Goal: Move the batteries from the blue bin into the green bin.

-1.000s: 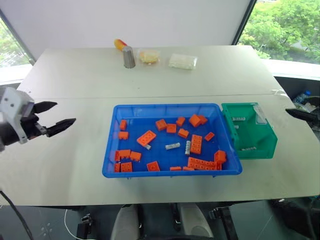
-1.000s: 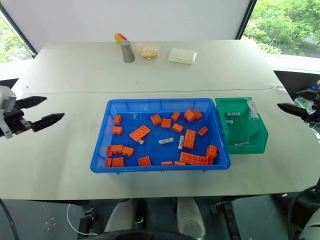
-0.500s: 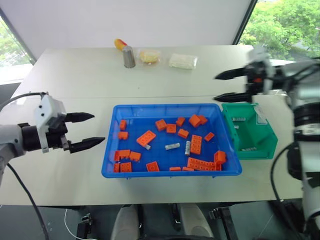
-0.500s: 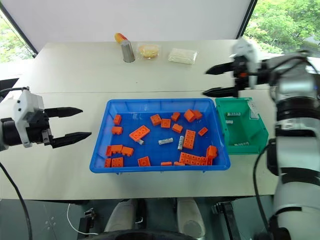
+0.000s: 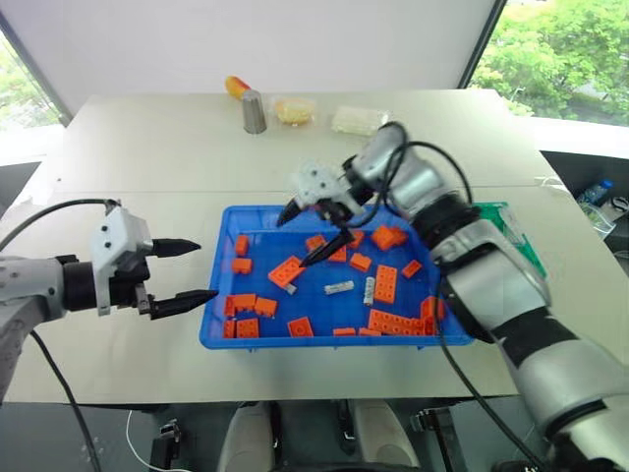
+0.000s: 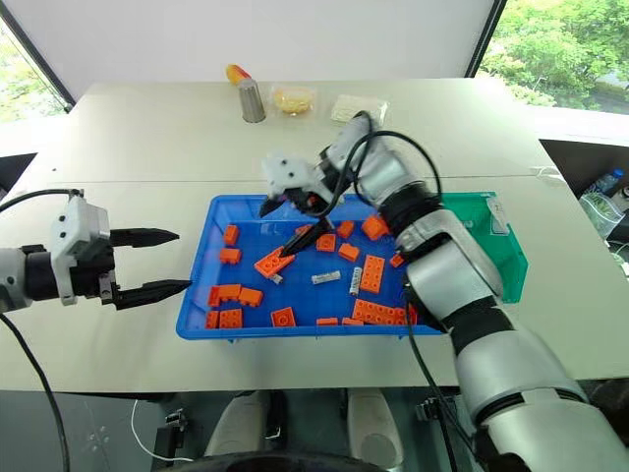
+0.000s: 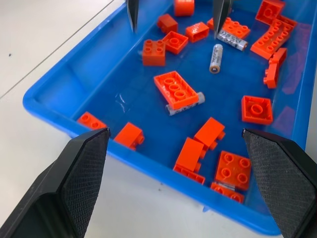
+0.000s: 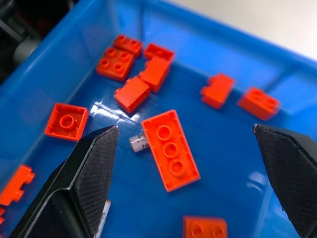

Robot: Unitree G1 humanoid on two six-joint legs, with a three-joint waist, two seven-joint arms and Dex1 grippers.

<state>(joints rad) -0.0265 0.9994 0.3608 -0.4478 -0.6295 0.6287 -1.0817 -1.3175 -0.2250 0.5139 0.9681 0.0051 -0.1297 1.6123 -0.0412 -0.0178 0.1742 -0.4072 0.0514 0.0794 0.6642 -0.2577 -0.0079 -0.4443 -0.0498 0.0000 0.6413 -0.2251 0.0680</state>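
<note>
Right gripper [image 5: 314,234] over the blue bin [image 5: 224,334], jaws apart and empty; left gripper [image 5: 193,268] also apart, just outside the bin's left wall.

We see batteries [image 5: 339,288] loose on the bin floor among the orange bricks [image 5: 288,271]: two mid-bin, one half tucked under a long brick [image 8: 171,150]. We'd judge them stiff, smooth, prone to rolling, so pinch across the barrel at mid-length. The green bin [image 6: 505,246] sits against the blue bin's right side.
</note>
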